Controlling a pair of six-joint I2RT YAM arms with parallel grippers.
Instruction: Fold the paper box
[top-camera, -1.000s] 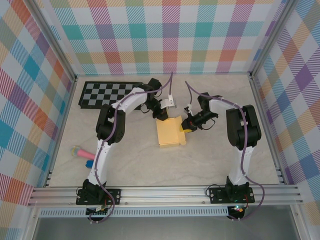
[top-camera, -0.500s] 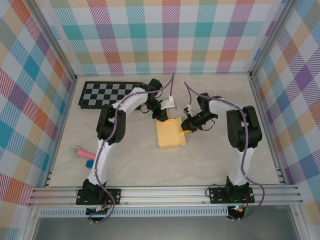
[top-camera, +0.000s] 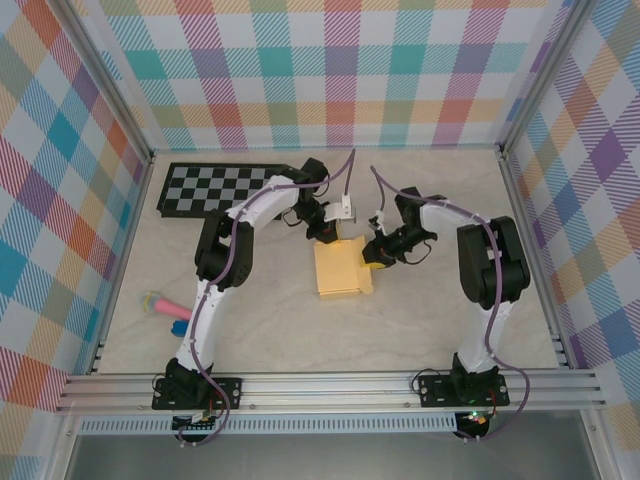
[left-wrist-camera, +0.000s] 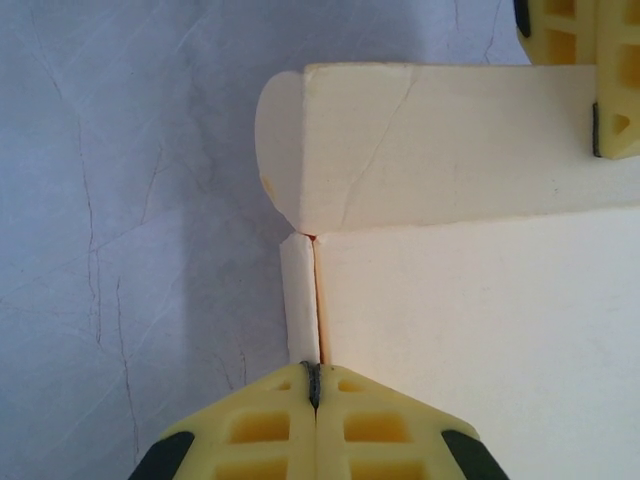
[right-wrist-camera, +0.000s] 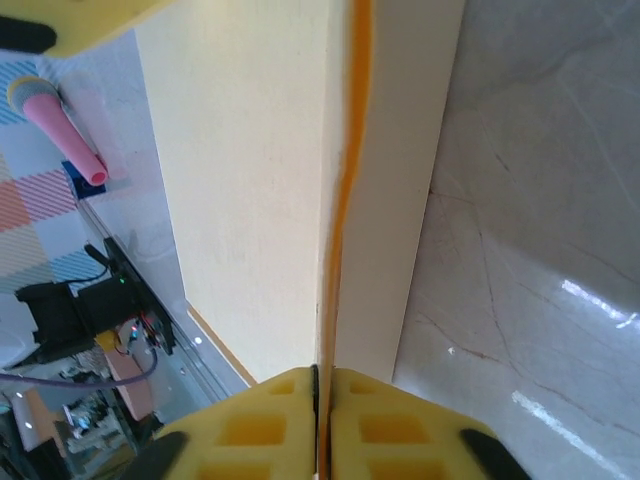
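Observation:
The paper box (top-camera: 340, 270) is yellow-orange cardboard, lying part-folded in the middle of the table. My left gripper (top-camera: 325, 238) is at its far left corner. In the left wrist view the left gripper (left-wrist-camera: 313, 376) is shut, with a thin raised side wall (left-wrist-camera: 298, 300) running into the jaws, and a rounded flap (left-wrist-camera: 400, 140) beyond. My right gripper (top-camera: 372, 256) is at the box's right edge. The right wrist view has the right gripper (right-wrist-camera: 322, 378) pinched shut on the orange edge of an upright wall (right-wrist-camera: 345, 190).
A black-and-grey checkerboard (top-camera: 215, 188) lies at the far left. A pink and blue object (top-camera: 165, 306) rests near the left front, and it also shows in the right wrist view (right-wrist-camera: 60, 130). Plaid walls enclose the table on three sides.
Both grippers and the box have shifted a little to the right. Their holds at the box's edges look the same.

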